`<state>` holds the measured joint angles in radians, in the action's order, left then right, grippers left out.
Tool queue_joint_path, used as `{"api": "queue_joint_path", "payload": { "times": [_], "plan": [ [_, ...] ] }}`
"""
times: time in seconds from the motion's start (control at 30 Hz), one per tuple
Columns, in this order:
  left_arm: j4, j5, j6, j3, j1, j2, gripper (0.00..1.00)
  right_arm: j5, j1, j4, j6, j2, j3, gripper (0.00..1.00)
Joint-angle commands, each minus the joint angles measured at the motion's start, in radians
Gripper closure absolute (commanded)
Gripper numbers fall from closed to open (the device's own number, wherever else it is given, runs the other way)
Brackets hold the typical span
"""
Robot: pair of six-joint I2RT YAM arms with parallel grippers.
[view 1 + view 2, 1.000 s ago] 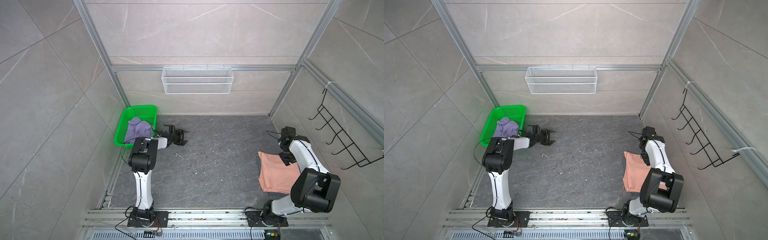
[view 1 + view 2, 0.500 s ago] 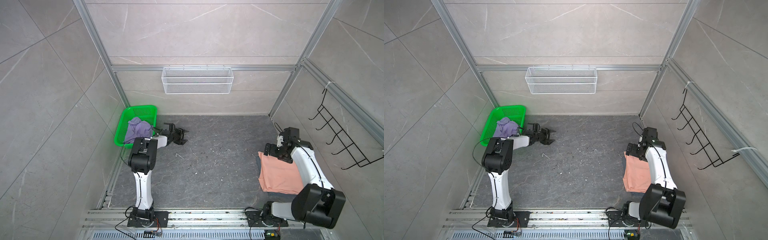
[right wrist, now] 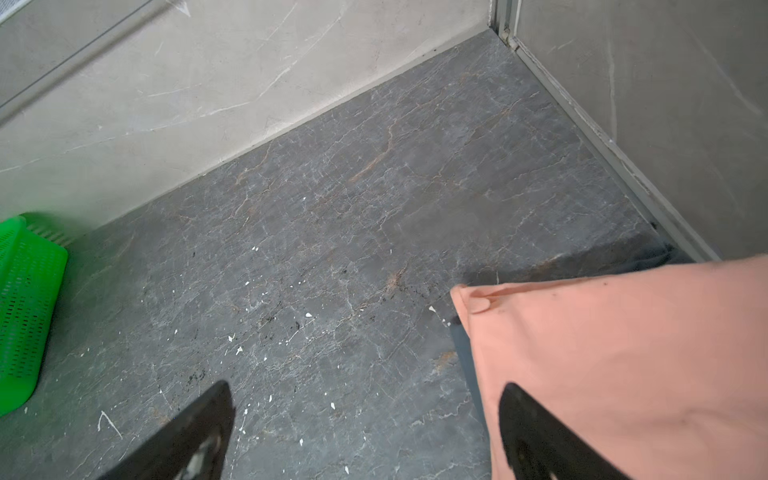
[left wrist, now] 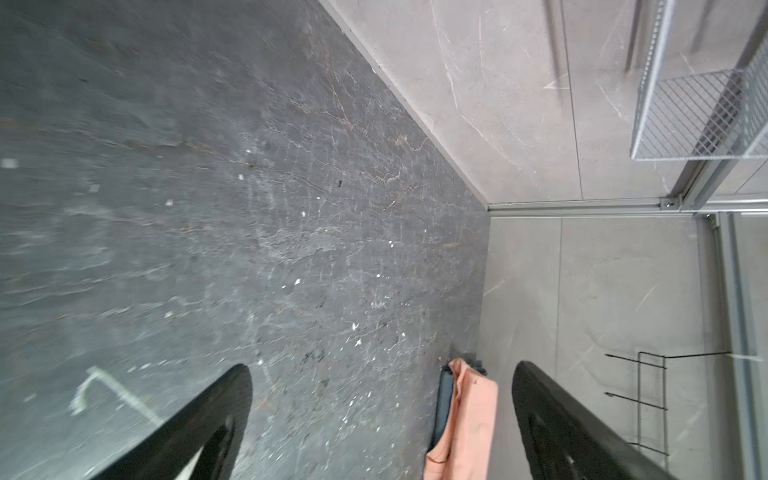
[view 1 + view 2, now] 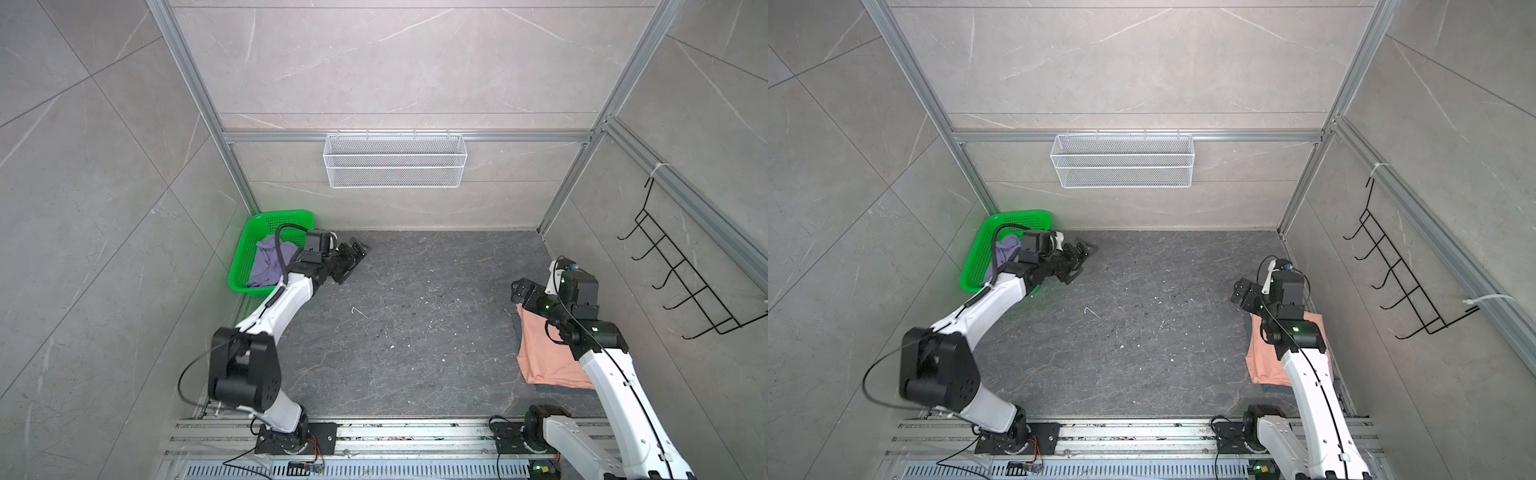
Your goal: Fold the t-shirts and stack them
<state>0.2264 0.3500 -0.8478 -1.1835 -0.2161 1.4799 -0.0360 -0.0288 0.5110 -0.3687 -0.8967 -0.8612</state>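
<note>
T-shirt (image 5: 544, 353), peach-pink, lies beside right gripper (image 5: 516, 291).

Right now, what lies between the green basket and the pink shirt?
Bare dark floor, flecked white, apart from the open left pincer beside the green basket; both top views show it.

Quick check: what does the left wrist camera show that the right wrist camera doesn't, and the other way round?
Left wrist only: the black hook rack on the wall. Right wrist only: the green basket. Both: the peach t-shirt lying on the blue-grey t-shirt, the white wire basket (just a corner in the right), and the dark floor.
</note>
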Motion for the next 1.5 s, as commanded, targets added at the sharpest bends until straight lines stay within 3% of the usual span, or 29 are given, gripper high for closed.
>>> {"api": "queue_joint_path", "payload": {
  "times": [0.0,0.2,0.3,0.4,0.5,0.63,0.73,0.83,1.0,1.07,1.17,1.23,1.27,1.33,1.47],
  "plan": [
    [0.155,-0.285,0.207,0.101,0.0,-0.186,0.0,0.06,0.036,-0.042,-0.04,0.046,0.057,0.01],
    [0.101,-0.682,0.494,0.335,0.009,-0.507,0.0,0.118,0.071,-0.045,-0.023,0.074,0.145,0.01],
    [-0.064,-0.784,0.65,0.466,0.014,-0.59,0.0,0.183,0.072,-0.059,0.0,0.082,0.176,0.0],
    [-0.262,-0.816,0.761,0.624,0.03,-0.616,0.0,0.26,0.072,-0.106,0.023,0.084,0.209,0.01],
    [-0.43,-0.816,0.756,0.751,0.065,-0.604,0.0,0.311,0.072,-0.189,0.045,0.076,0.252,0.01],
    [-0.783,-0.864,0.711,0.922,0.119,-0.5,0.0,0.317,0.072,-0.281,0.085,0.035,0.286,0.01],
    [-0.923,-0.877,0.682,0.954,0.147,-0.365,0.0,0.309,0.073,-0.286,0.109,-0.024,0.268,0.01],
    [-1.048,-0.916,0.734,0.949,0.15,-0.24,0.0,0.289,0.072,-0.326,0.131,-0.07,0.267,0.01],
    [-1.205,-0.813,0.792,0.919,0.191,-0.067,0.0,0.251,0.072,-0.49,0.199,-0.132,0.304,0.01],
    [-1.088,-0.692,0.793,0.879,0.203,-0.075,0.0,0.246,0.072,-0.499,0.227,-0.17,0.288,0.01],
    [-1.257,-0.6,0.829,0.876,0.232,0.063,0.0,0.272,0.072,-0.572,0.265,-0.206,0.299,0.01],
    [-1.054,-0.535,0.791,0.827,0.256,0.005,0.01,0.268,0.072,-0.633,0.299,-0.223,0.31,0.01],
    [-1.162,-0.526,0.799,0.849,0.265,0.039,0.01,0.264,0.072,-0.662,0.315,-0.234,0.312,0.01],
    [-1.077,-0.525,0.791,0.835,0.265,0.014,0.01,0.244,0.073,-0.737,0.34,-0.266,0.325,0.01],
    [-1.093,-0.538,0.797,0.836,0.262,0.019,0.0,0.215,0.072,-0.902,0.349,-0.361,0.358,0.01]
  ]
}}
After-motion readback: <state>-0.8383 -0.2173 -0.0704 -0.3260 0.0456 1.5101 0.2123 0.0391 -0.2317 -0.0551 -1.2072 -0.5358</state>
